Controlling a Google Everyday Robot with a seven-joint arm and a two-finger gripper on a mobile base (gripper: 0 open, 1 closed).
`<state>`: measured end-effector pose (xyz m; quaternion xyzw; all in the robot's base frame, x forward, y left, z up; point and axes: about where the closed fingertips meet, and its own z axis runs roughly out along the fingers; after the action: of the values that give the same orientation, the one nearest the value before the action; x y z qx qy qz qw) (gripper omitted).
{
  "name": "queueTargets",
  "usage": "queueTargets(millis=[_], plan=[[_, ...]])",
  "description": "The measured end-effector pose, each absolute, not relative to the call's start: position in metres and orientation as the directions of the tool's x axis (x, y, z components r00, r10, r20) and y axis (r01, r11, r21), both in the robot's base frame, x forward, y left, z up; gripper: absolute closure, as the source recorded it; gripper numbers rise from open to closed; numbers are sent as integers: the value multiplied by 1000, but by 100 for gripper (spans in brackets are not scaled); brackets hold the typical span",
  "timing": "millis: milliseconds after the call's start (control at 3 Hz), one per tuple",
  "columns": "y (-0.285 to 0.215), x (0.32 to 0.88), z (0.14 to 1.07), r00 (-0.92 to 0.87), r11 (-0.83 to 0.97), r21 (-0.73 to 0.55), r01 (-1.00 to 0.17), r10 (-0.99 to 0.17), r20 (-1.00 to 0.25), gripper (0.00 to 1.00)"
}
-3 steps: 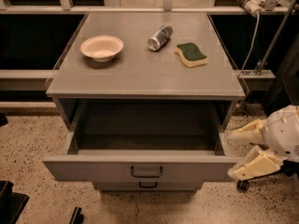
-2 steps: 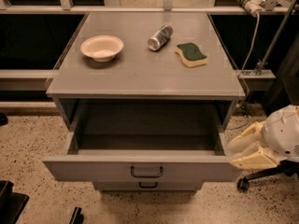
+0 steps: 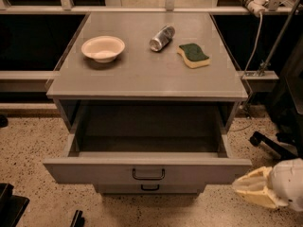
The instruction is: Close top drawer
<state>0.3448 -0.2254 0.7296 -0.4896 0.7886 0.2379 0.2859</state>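
The drawer (image 3: pixel 94 170) stands pulled far out from under the bench (image 3: pixel 142 74), its wide front running side to side, with the pincer (image 3: pixel 247 188), open or closed I cannot tell, low just off its right end.

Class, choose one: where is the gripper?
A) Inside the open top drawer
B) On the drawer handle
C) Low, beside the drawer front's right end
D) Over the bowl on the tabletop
C: the gripper sits low, beside the right end of the front of the open top drawer, clear of its handle.
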Motion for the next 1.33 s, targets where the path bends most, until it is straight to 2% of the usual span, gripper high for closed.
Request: queueTargets(millis=[333, 667, 1000, 1333], plan=[[-235, 345, 670, -407, 472, 138, -871, -535, -740, 100], [-233, 378, 644, -391, 487, 114, -866, -515, -763, 100], [-225, 413, 649, -327, 468, 39, -883, -553, -766, 100], [-225, 413, 649, -327, 468, 39, -883, -553, -766, 100]])
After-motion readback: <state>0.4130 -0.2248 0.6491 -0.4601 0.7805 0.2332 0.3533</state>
